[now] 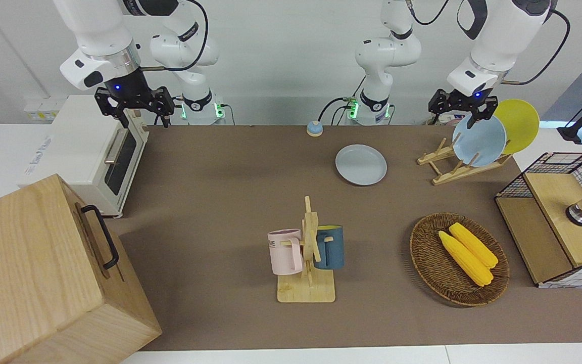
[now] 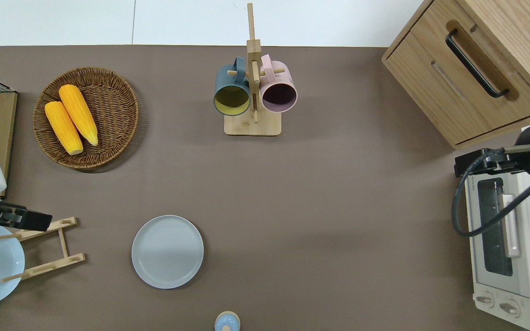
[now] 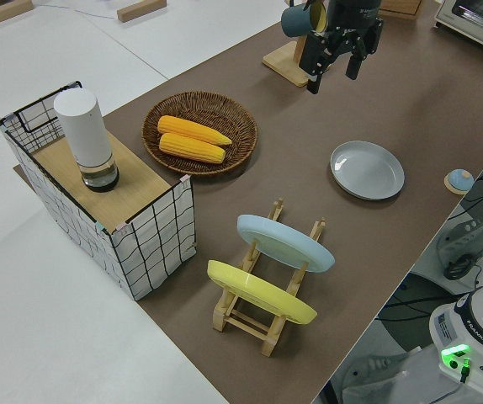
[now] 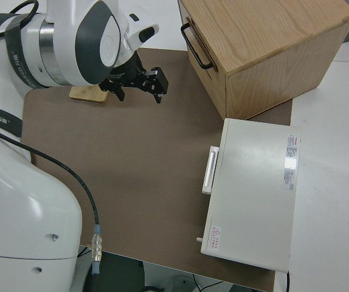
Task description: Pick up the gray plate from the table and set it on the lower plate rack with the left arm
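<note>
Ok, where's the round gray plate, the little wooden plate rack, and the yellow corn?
Round pale gray plate (image 2: 167, 252), overhead view, its middle.
Small light-wood plate rack (image 2: 48, 265), overhead view, one rail.
Yellow corn cobs (image 1: 465, 257), front view, cob's middle.

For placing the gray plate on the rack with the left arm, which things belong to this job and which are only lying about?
Belong to the job:
gray plate, flat on the table
lower plate rack, holding a light blue plate and a yellow plate
left gripper, over the rack, fingers open

Lying about:
corn basket
mug stand
toaster oven
wooden cabinet
</note>
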